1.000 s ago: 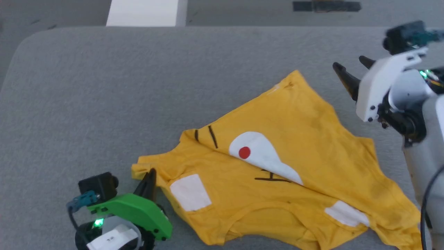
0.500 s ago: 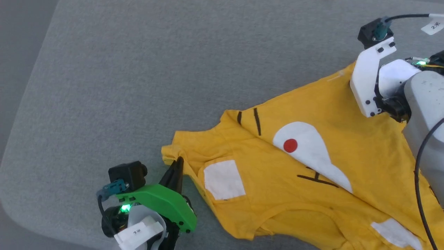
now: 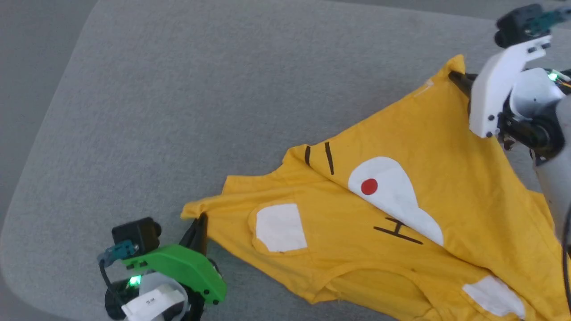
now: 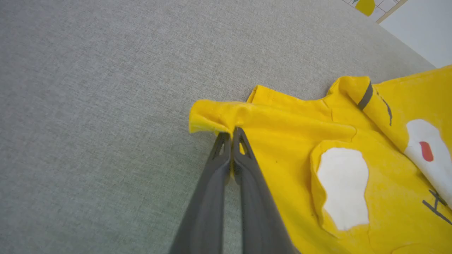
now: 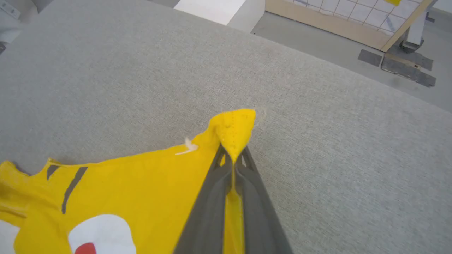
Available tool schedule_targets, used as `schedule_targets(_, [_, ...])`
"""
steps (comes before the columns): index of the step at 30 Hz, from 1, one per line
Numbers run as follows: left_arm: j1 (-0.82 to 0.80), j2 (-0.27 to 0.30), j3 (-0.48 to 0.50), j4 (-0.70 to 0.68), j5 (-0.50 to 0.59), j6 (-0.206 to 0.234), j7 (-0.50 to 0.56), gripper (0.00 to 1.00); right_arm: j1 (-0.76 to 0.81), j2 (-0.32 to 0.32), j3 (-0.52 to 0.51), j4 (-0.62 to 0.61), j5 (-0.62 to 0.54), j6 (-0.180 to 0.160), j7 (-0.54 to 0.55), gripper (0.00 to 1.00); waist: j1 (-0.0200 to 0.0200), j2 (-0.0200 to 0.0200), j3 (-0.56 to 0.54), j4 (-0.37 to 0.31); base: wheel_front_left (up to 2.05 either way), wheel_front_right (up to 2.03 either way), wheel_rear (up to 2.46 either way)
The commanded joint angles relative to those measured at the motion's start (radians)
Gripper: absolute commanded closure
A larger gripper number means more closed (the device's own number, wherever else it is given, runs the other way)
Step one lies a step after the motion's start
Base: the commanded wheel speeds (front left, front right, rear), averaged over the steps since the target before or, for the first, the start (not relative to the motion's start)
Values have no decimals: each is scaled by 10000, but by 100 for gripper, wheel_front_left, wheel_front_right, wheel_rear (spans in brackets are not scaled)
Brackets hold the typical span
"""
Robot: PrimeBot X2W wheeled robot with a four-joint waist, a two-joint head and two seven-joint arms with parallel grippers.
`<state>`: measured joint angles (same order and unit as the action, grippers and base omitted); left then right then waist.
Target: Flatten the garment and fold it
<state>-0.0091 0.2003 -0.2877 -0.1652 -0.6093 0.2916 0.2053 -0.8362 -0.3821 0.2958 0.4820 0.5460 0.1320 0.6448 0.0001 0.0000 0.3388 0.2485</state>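
Note:
The garment (image 3: 428,178) is a bright yellow T-shirt with white patches, a red dot and black stripes, lying rumpled and partly folded over itself on the grey table (image 3: 200,98). My left gripper (image 3: 199,223) is shut on its near-left corner; the left wrist view shows the garment (image 4: 317,141) pinched between the tips of that gripper (image 4: 231,132). My right gripper (image 3: 457,78) is shut on the far pointed corner. In the right wrist view the garment (image 5: 141,183) runs up between the fingers of the gripper (image 5: 233,153), and its corner pokes out beyond the tips.
Grey felt-like table surface spreads wide to the left and far side of the shirt. Its rounded left edge (image 3: 40,147) drops to the floor. Beyond the far edge are floor with dark tape marks (image 5: 406,67) and a wooden-framed tiled wall (image 5: 339,21).
My right gripper came down onto the shirt's far corner and closed on it. The head camera shifted left and down. The left gripper kept its hold on the near-left corner.

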Motion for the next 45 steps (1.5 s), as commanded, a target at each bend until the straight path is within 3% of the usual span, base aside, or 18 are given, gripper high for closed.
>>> schedule_targets(1, [235, 110, 103, 3, -124, 69, -19, 100, 518, -148, -181, -392, 351, -13, -110, 100, -1, 0, -1490, -1467, 0, 0, 0])
schedule_targets(9, [1165, 215, 601, -125, -481, 306, -173, 100, 4698, -611, -1664, -3539, 1625, -13, 515, 100, -1, 0, -2385, -2659, 0, 0, 0])
schedule_targets(15, [1375, 198, 626, -118, -623, 255, -223, 100, 8030, 339, -3027, -5135, 1922, -13, 1196, 100, -1, 0, -2463, -2828, 0, 0, 0])
schedule_targets(23, [1206, 48, 606, 44, -980, -110, -342, 100, 9323, 1348, -3665, -5957, 1636, -13, 1842, 100, -1, 0, -2469, -2656, 0, 0, 0])
schedule_targets(28, [-70, 121, 729, 277, -1375, -706, -170, 100, 8204, 1081, -3586, -6283, 1637, -13, 2135, 100, -1, 0, -2241, -2443, 0, 0, 0])
schedule_targets(35, [-4029, 681, 722, 1805, -1405, -1552, 767, 100, 4313, 604, -3365, -5326, 1638, -13, 3072, 100, -1, 0, -1322, -2311, 0, 0, 0])
schedule_targets(39, [-6784, 1119, 480, 3127, -654, -1723, 1155, 100, 1721, 317, -2904, -4423, 960, -13, 3225, 100, -1, 0, -634, -2440, 0, 0, 0])
schedule_targets(45, [-10618, 1709, 407, 4830, 447, -1673, 1253, 100, -1887, 592, -2556, -2456, -462, -13, 2553, 100, -1, 0, 228, -2965, 0, 0, 0])
